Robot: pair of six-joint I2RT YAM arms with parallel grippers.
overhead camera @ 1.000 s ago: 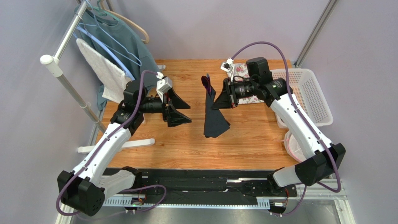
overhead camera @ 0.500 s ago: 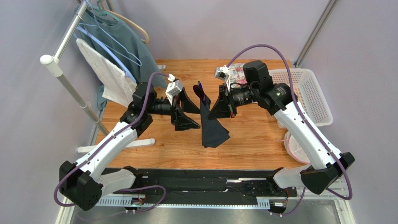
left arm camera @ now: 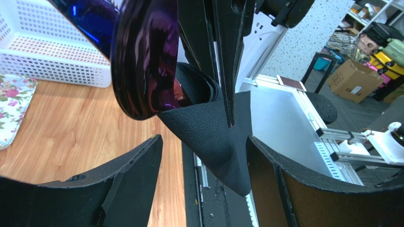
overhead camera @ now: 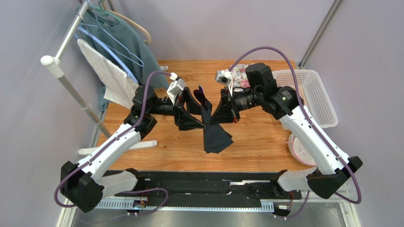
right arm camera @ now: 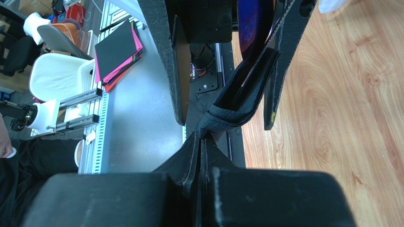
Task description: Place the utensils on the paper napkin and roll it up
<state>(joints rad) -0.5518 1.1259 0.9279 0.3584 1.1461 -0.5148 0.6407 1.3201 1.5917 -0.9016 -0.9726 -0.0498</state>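
The black paper napkin (overhead camera: pixel 215 135) hangs in a loose roll above the middle of the table. My right gripper (overhead camera: pixel 212 114) is shut on its upper fold (right arm camera: pixel 201 139). The purple utensils (overhead camera: pixel 201 94) stick out of the roll's top, and the spoon's bowl (left arm camera: pixel 147 56) fills the upper left wrist view. My left gripper (overhead camera: pixel 203 118) faces the right one, open, with one of its fingers (left arm camera: pixel 133 179) on each side of the napkin's hanging corner (left arm camera: pixel 213 127). That corner lies close to the right-hand finger, and a gap shows on the other side.
A floral mat (overhead camera: pixel 242 73) lies at the back of the wooden table beside a white basket (overhead camera: pixel 315 94). A clothes rack with garments (overhead camera: pixel 114 47) stands at the left, its white foot (overhead camera: pixel 118 147) on the table. A pink-rimmed dish (overhead camera: pixel 296 146) sits at the right edge.
My left gripper has moved right to the napkin and now straddles it, with its jaws slightly narrower. The right arm has carried the napkin a little toward the front and up.
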